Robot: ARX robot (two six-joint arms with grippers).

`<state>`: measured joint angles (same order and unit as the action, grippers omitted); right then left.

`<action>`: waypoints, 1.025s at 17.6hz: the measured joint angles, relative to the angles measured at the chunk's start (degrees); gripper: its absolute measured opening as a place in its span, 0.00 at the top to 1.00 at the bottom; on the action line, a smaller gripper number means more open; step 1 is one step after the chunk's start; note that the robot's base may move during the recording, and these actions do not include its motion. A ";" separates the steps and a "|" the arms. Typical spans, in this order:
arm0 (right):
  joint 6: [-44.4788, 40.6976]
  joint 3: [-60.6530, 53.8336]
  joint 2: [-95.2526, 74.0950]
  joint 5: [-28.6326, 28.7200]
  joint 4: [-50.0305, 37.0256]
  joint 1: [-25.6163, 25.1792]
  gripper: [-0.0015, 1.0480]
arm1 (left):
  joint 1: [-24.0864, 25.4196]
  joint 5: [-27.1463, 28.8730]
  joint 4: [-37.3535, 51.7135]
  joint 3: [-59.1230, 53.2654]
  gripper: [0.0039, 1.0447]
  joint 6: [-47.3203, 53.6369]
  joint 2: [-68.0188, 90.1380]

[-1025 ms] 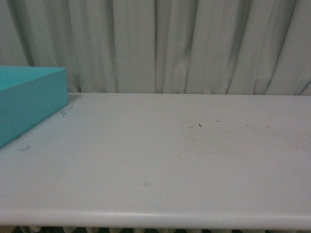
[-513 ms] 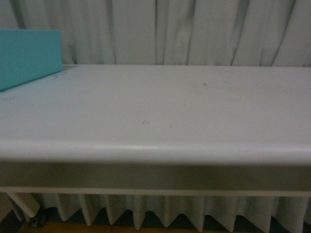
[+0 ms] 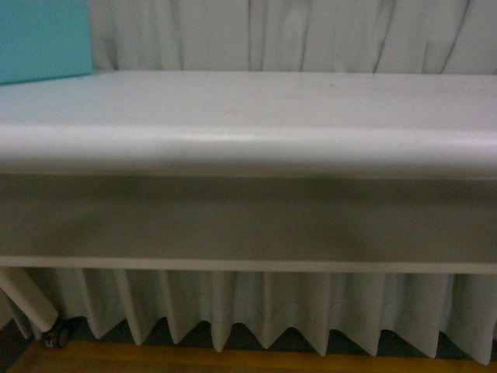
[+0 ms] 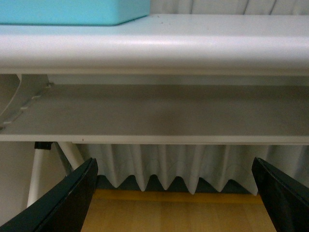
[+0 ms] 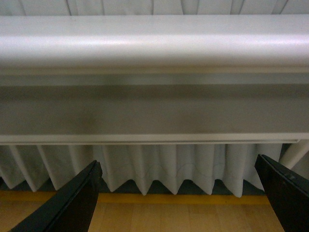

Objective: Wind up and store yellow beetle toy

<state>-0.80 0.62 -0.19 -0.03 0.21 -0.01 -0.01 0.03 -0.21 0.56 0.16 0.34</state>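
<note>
While both claws hang below the level of the white table (image 3: 248, 144), each is seen spread wide with nothing held: the left gripper (image 4: 174, 198) shows its two dark fingers (image 4: 63, 200) at opposite edges of its wrist view, and the right gripper (image 5: 178, 198) is seen likewise. A wooden floor (image 5: 159, 215) is seen beneath them. Just beyond, the table's rounded front edge is met almost level, with its apron and grey underside exposed. Under the table a white leg with a castor (image 3: 56, 336) is seen on the left. On the tabletop's far left a turquoise box (image 3: 43, 39) is set. Pleated white curtains (image 3: 311, 35) are hung behind. The yellow beetle toy is not seen in any view.
</note>
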 joint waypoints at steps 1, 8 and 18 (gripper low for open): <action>0.00 0.00 0.00 0.00 0.04 0.00 0.06 | 0.00 -0.02 0.04 0.00 0.06 0.00 0.00; 0.00 0.00 0.00 0.00 0.09 0.00 0.06 | 0.00 -0.02 -0.09 0.00 0.06 0.00 0.00; 0.00 0.00 0.00 0.02 0.07 0.00 0.06 | 0.00 -0.02 -0.02 0.00 0.06 0.00 0.00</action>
<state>-0.80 0.62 -0.19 -0.01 0.27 -0.01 -0.01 0.01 -0.23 0.56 0.16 0.34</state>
